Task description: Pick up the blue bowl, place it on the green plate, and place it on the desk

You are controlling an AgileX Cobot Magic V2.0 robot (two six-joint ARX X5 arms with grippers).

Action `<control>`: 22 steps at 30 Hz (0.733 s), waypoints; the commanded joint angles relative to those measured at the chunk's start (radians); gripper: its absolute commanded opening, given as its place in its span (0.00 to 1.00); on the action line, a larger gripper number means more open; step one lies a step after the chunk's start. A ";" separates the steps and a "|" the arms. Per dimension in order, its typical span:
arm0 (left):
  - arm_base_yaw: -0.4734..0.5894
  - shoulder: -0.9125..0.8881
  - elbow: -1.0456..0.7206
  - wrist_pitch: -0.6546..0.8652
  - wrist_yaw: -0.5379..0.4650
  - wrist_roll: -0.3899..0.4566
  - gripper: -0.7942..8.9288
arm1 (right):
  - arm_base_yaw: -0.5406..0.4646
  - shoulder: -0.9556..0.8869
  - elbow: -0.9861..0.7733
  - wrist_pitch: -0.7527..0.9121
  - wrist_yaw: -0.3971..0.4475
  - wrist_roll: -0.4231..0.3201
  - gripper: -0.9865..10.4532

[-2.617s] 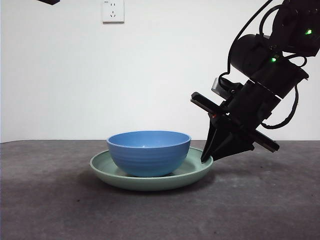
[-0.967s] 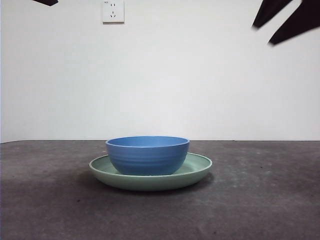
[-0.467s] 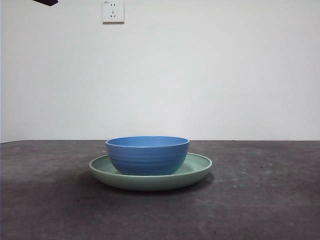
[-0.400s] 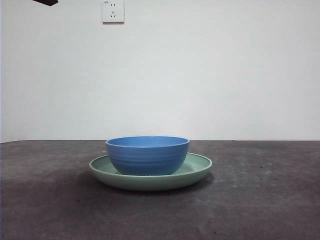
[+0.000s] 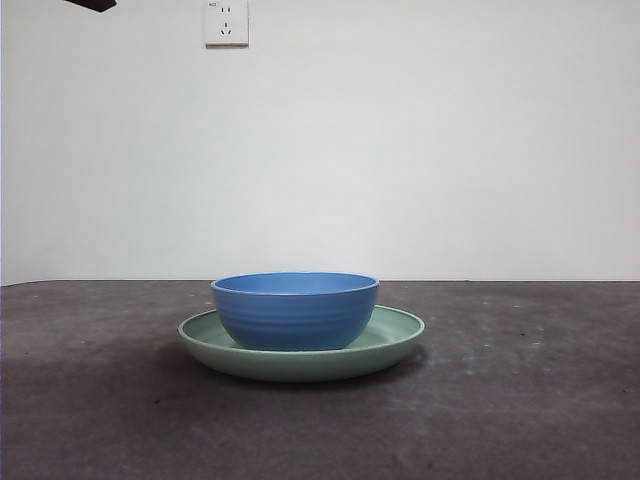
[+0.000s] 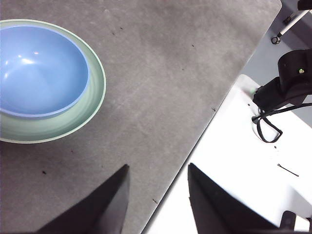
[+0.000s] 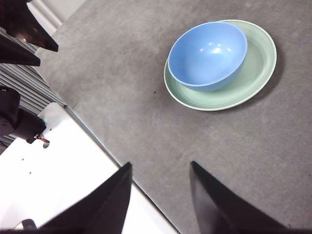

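The blue bowl sits upright inside the green plate, which rests flat on the desk. Both also show in the left wrist view, bowl and plate, and in the right wrist view, bowl and plate. My left gripper is open and empty, high above the desk's edge, away from the plate. My right gripper is open and empty, high above the desk's other side. Neither touches the dishes.
A white wall with a socket stands behind the desk. A black tip of a waiting arm shows at the top left of the front view. White side surfaces border the desk.
The arm that stood by the plate's right rim rose out of the front view's top right corner. The bowl and plate have stayed still since.
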 commanded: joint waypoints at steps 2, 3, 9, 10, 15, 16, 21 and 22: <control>-0.005 0.005 0.009 0.005 0.002 0.011 0.28 | 0.006 0.003 0.019 0.002 -0.006 -0.014 0.25; -0.005 0.005 0.009 0.005 0.002 0.011 0.28 | 0.006 0.003 0.019 0.002 -0.006 -0.014 0.25; -0.005 0.005 0.009 0.005 0.002 0.012 0.27 | 0.006 0.003 0.019 -0.002 -0.007 -0.014 0.24; -0.005 0.005 0.009 0.005 0.002 0.012 0.25 | 0.006 0.003 0.019 -0.003 -0.007 -0.014 0.21; -0.005 0.005 0.009 0.005 0.002 0.012 0.09 | 0.006 0.003 0.019 -0.020 -0.006 -0.035 0.09; -0.005 0.005 0.009 0.005 0.002 0.012 0.09 | 0.006 0.003 0.019 -0.019 -0.005 -0.038 0.09; -0.005 0.005 0.010 0.006 0.002 0.012 0.09 | 0.006 0.003 0.019 -0.015 -0.001 -0.037 0.09; -0.005 0.005 0.010 0.005 0.002 0.012 0.09 | 0.006 0.003 0.019 -0.015 -0.001 -0.037 0.09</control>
